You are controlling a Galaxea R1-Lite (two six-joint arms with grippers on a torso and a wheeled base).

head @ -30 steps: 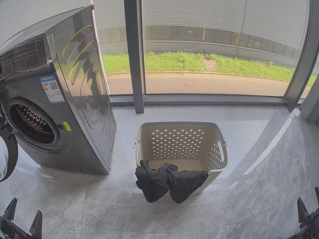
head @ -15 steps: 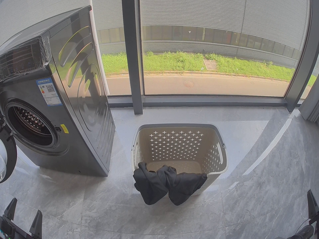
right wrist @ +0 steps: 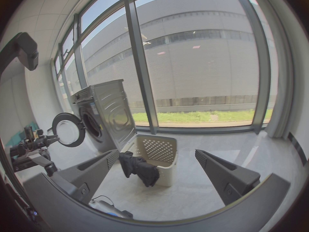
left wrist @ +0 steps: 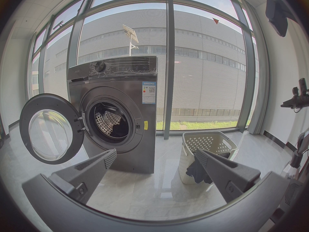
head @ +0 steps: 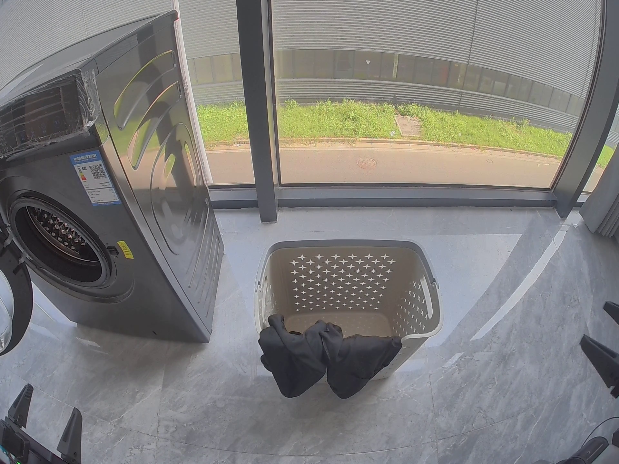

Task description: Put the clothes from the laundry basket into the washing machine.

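At the lower left, the left gripper (head: 50,402) is hovering with fingers spread wide, holding nothing. Ahead of it, the washing machine (head: 129,194) is standing with its door (head: 13,304) swung open. To that gripper's right, the laundry basket (head: 348,245) is sitting on the floor (head: 193,388), with dark clothes (head: 329,356) hanging over its near rim. Well right of the basket, the right gripper (head: 596,322) is hovering wide open and empty.

A: What's on the ground?
B: A glossy grey marble floor (head: 322,420), running to a tall window (head: 419,85) split by a dark post (head: 255,98).
A: And outside?
B: A road (head: 451,167) with a round cover (head: 366,162) in it, then a grass (head: 348,118) strip — behind that, a grey ribbed building (head: 451,8). A curtain (head: 605,209) hangs at the right.
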